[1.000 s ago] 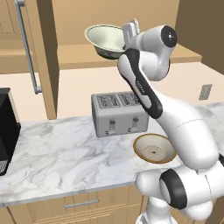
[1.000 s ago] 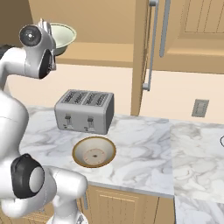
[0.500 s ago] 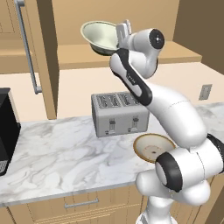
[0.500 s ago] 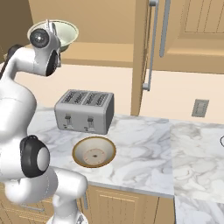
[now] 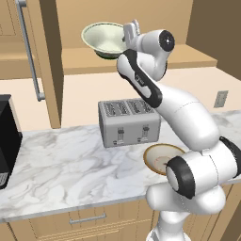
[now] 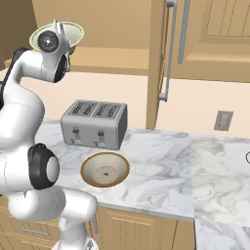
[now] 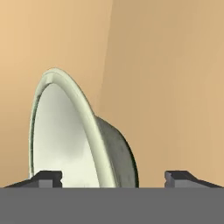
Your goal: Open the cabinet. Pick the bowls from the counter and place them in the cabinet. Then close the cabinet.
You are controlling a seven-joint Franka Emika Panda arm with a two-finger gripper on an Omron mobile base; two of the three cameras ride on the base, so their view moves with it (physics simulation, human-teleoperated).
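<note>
While the cream bowl (image 5: pixel 104 40) sat on the cabinet (image 5: pixel 155 55) shelf, its rim lay between the hand's (image 5: pixel 130 33) spread-apart, released fingers.

Soft, even light all round — no harsh glare anywhere. The marble counter (image 5: pixel 70 164) is bright, with only a faint shadow under the toaster (image 5: pixel 129 122). The robot's white arm (image 5: pixel 179 108) shows gentle shading and small highlights. Edges look crisp but slightly jagged, flatly rendered — in the hand view, the bowl (image 7: pixel 65 140) is sharp against plain wood.
</note>
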